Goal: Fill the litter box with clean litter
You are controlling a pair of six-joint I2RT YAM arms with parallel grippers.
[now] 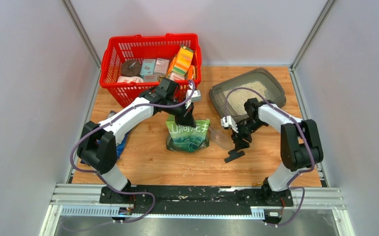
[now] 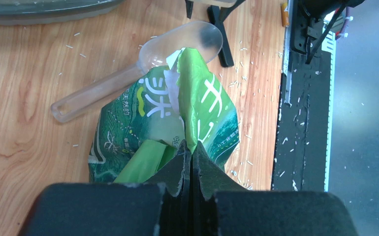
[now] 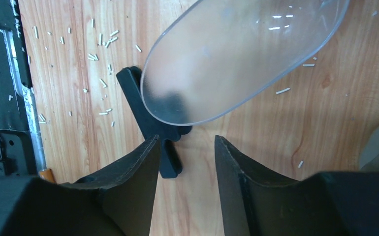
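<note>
Litter box sits at the far right corner of the table with litter in it, behind your right gripper, whose jaws are open and empty at the bowl end of the scoop, its handle pointing off toward the pouch your left gripper pinches.

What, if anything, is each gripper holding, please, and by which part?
The left gripper pinches the green pouch by its top edge; the right gripper holds nothing, near the scoop.
</note>
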